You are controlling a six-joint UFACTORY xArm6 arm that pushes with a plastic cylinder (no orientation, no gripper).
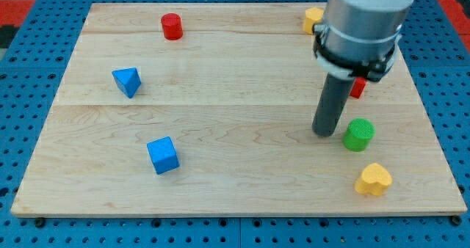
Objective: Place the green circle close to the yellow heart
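The green circle [359, 134] stands on the wooden board at the view's lower right. The yellow heart [374, 179] lies just below it, a little to the right, with a small gap between them. My tip [324, 133] rests on the board right beside the green circle, on its left side, close to touching it. The arm's grey body hangs above, at the view's upper right.
A red cylinder [172, 26] stands at the top left. A blue triangle [127, 81] and a blue cube [162, 155] lie on the left. A yellow block [313, 18] and a red block [358, 86] are partly hidden behind the arm. The board's right edge [440, 152] is near.
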